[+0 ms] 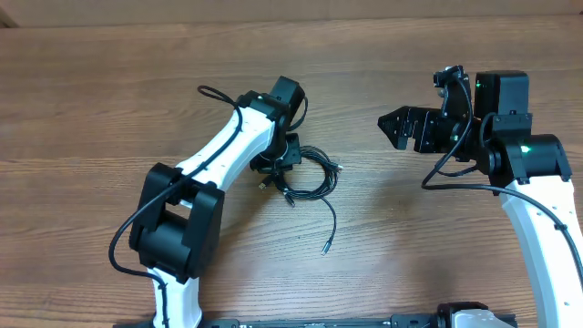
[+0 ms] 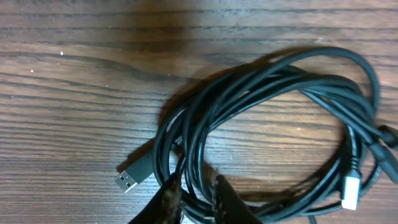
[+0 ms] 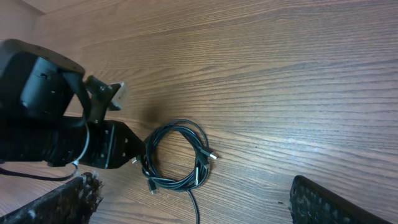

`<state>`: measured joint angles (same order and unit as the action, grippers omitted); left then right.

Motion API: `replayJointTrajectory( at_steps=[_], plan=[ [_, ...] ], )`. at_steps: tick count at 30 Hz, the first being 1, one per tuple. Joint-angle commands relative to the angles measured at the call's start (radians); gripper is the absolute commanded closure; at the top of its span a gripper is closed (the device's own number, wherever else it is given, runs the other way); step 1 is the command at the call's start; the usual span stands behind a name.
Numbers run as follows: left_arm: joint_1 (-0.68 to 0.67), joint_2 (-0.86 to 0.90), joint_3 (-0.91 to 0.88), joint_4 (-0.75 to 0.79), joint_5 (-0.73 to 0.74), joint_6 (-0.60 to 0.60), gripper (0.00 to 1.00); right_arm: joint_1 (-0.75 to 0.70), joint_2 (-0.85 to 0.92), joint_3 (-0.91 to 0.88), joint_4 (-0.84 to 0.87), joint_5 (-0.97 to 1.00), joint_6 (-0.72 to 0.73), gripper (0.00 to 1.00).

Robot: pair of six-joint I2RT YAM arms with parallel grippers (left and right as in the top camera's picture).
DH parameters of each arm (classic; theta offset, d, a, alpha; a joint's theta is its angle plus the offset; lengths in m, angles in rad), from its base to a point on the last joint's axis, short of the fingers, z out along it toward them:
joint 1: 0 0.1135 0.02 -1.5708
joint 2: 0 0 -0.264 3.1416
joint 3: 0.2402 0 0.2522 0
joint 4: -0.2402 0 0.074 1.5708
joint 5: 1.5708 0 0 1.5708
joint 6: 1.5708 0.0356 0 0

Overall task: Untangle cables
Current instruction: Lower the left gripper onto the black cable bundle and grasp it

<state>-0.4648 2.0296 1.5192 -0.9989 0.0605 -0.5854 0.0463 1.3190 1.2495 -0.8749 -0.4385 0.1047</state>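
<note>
We see the cables lying as one loose coil of thin black cords on the wooden tabletop, near its middle and just in front of the left arm's wrist. From the coil's near edge one strand trails off toward the front of the tabletop and ends in a small plug that lies apart from the rest. Other plug ends poke out around the ring, one at its right side.

In the left wrist view, we find the left claw partly open just above the coil. Its two dark fingers stand close together at the bottom of the frame, with several strands of the cables running beneath them. A silver flat plug rests on the wood just left of the fingers, and a pale plug end lies at the far right of the loop. Which cord each plug belongs to we cannot tell, since the strands overlap.

The right claw hangs above the tabletop, well apart from the coil and to its right. In its own wrist view we see it released, the fingers spread wide at the two bottom corners and holding nothing. From there the cables show as a ring beside the left arm's black wrist.
</note>
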Motion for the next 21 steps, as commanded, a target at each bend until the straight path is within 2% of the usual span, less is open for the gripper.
replayJointTrajectory(
  at_steps=[1,7,14,18,21],
  plan=[
    [-0.007,0.030,0.014,0.004,-0.051,-0.044,0.79,-0.002,0.000,0.023,0.001,-0.005,0.004,0.04],
    [-0.007,0.061,0.014,0.013,-0.040,-0.038,0.76,-0.002,0.000,0.023,0.001,-0.005,0.004,0.04],
    [-0.006,0.090,0.014,0.033,0.019,0.032,0.79,-0.002,0.000,0.022,0.001,-0.005,0.004,0.04],
    [-0.006,0.095,0.014,0.028,0.027,0.038,0.74,-0.002,0.000,0.022,-0.002,-0.005,0.004,0.04],
    [-0.006,0.124,0.014,0.005,0.089,0.093,0.71,-0.002,0.000,0.022,-0.007,-0.005,0.004,0.04]
  ],
)
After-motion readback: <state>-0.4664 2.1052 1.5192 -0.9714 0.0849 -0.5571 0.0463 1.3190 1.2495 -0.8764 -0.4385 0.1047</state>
